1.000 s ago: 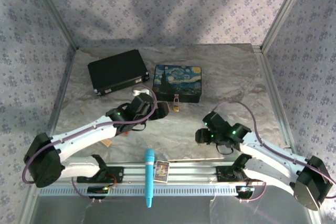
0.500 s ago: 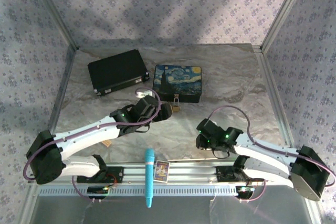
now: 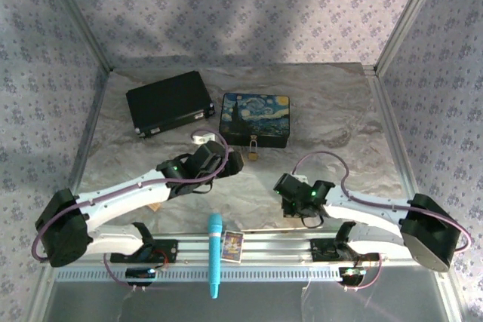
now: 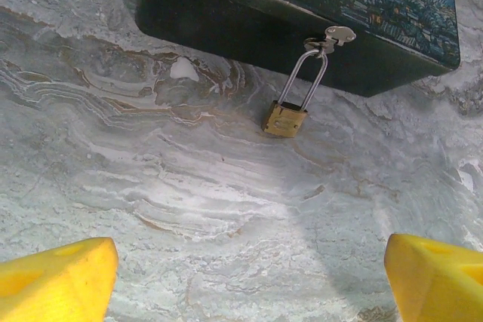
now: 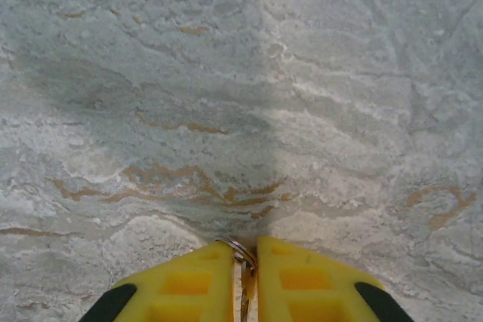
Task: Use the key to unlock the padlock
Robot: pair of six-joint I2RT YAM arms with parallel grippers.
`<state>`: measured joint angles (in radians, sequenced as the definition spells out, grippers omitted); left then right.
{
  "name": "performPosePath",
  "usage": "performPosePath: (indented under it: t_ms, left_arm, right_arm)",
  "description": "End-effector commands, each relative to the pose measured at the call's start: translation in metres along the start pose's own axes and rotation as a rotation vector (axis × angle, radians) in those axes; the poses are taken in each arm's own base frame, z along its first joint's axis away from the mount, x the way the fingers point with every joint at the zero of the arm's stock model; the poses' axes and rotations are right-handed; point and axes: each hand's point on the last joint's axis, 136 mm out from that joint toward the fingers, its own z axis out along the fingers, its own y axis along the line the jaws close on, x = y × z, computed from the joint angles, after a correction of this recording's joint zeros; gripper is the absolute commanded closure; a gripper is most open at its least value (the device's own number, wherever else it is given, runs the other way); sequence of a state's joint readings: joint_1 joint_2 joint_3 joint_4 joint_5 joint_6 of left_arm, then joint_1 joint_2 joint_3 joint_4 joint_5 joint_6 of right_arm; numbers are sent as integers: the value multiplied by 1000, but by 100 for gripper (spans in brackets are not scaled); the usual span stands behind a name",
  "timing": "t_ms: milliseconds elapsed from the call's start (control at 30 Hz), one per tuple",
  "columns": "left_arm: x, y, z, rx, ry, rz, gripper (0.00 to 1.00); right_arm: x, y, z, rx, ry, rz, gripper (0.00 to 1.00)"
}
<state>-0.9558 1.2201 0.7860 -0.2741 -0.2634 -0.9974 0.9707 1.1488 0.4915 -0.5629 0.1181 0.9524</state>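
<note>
Has the left gripper (image 4: 249, 277) spread wide open well above the table (image 3: 339, 111), facing the padlock (image 4: 285, 119). Finds that padlock hung by its shackle from the hasp of the painted box (image 4: 226, 16), brass body just before the front wall. Has the right gripper (image 5: 247, 262) pinched shut on the key (image 5: 243, 284), well apart from the padlock.

Black case (image 3: 168, 102) is set far left on the marbled table (image 3: 339, 111). Painted night-sky box (image 3: 255, 117) is placed just beside it, on the right. Cyan pen-shaped item (image 3: 215, 254) is laid across the near rail, with a small picture card (image 3: 232, 246) just to its right. Walls (image 3: 241, 13) are covered in floral print.
</note>
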Motion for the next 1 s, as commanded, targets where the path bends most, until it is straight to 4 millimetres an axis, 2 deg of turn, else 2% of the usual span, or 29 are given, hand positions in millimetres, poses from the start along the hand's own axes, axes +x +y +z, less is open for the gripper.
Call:
performPosePath:
  t_ms: [0, 100, 167, 267, 400, 467, 633, 833, 900, 967]
  left_arm:
    - [-5, 6, -6, -23, -29, -10, 9]
    - [-5, 6, -6, -26, -31, -6, 9]
    - [-6, -1, -6, 3, -30, 11, 15]
    - [-8, -24, -6, 118, -32, 70, 26]
    - [-12, -60, -14, 309, -60, 149, 38]
    - [-11, -74, -19, 385, -62, 179, 41]
    - [-1, -104, -26, 553, -20, 213, 45]
    - [13, -117, -24, 627, 38, 221, 49]
    - [17, -118, -21, 625, 59, 214, 51]
    - [20, -108, -13, 561, 76, 197, 53]
  right_arm:
    - [3, 5, 3, -11, 16, -8, 90]
    - [-4, 10, -9, -39, -7, -29, 95]
    - [-8, 14, -17, -87, -7, -58, 97]
    - [-20, 36, -32, -259, -32, -159, 98]
    - [-32, 74, -69, -564, -102, -309, 96]
    - [-35, 84, -84, -645, -124, -364, 96]
    - [-38, 100, -104, -765, -122, -432, 96]
    - [-45, 119, -122, -875, -156, -472, 100]
    - [-50, 119, -121, -876, -168, -456, 100]
    - [-55, 115, -113, -844, -157, -423, 100]
